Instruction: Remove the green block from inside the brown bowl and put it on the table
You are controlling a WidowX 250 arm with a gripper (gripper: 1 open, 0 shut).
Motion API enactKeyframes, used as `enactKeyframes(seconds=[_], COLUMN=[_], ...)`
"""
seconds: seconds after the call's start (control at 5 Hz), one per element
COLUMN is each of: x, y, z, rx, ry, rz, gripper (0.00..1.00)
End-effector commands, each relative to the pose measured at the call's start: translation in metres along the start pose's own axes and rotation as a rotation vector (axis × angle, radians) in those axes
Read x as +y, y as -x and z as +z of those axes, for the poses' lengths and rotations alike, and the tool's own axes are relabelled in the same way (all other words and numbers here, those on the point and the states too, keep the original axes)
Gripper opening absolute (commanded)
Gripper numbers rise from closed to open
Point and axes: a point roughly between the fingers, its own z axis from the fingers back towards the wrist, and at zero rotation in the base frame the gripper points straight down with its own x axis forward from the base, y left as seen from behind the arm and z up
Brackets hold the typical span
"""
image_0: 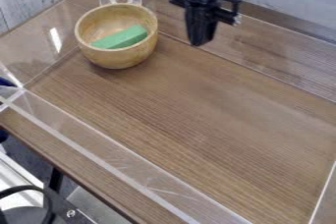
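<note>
Green blk [120, 38] in brn bowl [116, 37].

The green block [120, 38] lies inside the brown bowl [116, 36], on the table [197, 120].

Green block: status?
Black gripper shut, off to one side of the round tan wooden bowl. Small bright green block still inside, not gripped. Nothing seen covering the bowl's opening.

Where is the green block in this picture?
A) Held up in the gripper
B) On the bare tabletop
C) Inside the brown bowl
C: the green block lies within the rim of the brown bowl, with the gripper off to one side.
</note>
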Motion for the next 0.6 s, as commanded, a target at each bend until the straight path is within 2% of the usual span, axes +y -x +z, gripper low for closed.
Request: enactKeyframes(seconds=[0.0,0.2,0.4], x=[0.03,0.061,0.075], y=[0.007,0.015,0.016], z=[0.027,0.029,0.029], rx=[-0.085,-0.09,-0.092], ry=[-0.035,-0.038,-0.04], rz=[0.05,0.106,0.139], gripper=[0.0,0.0,0.0])
